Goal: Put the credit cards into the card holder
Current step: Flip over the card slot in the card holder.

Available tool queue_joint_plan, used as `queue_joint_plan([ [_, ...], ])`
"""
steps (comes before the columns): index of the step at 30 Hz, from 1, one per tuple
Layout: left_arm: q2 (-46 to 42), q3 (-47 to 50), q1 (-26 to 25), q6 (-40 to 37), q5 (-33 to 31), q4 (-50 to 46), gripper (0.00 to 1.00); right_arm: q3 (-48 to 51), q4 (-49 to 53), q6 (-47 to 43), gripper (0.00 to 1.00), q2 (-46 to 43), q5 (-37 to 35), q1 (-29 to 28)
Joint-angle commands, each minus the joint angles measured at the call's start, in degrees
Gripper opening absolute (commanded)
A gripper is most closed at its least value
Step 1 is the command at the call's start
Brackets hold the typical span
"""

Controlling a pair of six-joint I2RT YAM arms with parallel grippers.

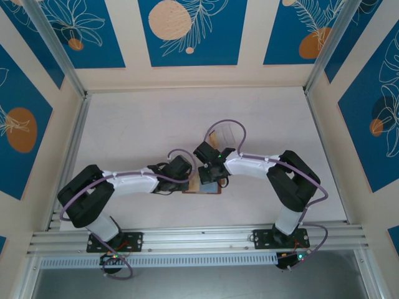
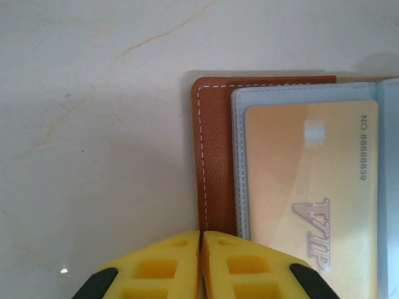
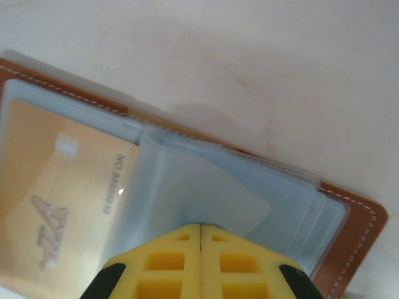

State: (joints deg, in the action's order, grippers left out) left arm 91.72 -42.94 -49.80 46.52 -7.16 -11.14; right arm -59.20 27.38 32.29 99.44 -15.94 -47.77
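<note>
One credit card in the card holder reads "VIP".

- Card holder: a reddish-brown, leather-look wallet with pale stitching along its edge. It lies open and flat on the pale table, inside facing up.
- Pockets: grey-blue, see-through plastic leaves inside the wallet. One near the fold is partly lifted.
- Credit card: pale gold fading to beige, with raised "VIP" lettering and a printed number. It sits inside one pocket.
</note>
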Motion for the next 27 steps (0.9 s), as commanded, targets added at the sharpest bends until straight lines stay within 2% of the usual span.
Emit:
queue_joint_plan([
  [1, 6.01, 3.12, -0.83, 1.06, 2.58, 4.28, 0.1, -2.79, 2.85, -0.48, 0.0, -2.44, 5.48, -0.22],
  [5, 6.08, 3.3, -0.97, 1.67, 2.76, 4.93, 0.1, -4.4, 1.97, 0.41, 0.0, -2.01, 9.48, -0.35],
  [9, 6.02, 3.65, -0.97, 2.68, 3.01, 5.63, 0.1, -4.89, -2.03, 3.43, 0.02, 0.44, 16.7, 0.43],
  [12, 5.48, 3.76, -1.34, 2.96, 1.57, 4.96, 0.1, -4.26, -6.53, 5.76, 0.2, 2.15, 22.59, 1.25],
  [16, 5.13, 4.24, -1.35, 3.29, 1.53, 5.08, 0.1, -2.61, -10.68, 6.95, 0.33, 0.88, 27.5, 2.76],
  [27, 5.05, 5.28, -1.35, 3.73, 1.45, 6.03, 0.1, 4.7, -15.72, 6.48, 0.47, -10.76, 38.79, 10.23],
])
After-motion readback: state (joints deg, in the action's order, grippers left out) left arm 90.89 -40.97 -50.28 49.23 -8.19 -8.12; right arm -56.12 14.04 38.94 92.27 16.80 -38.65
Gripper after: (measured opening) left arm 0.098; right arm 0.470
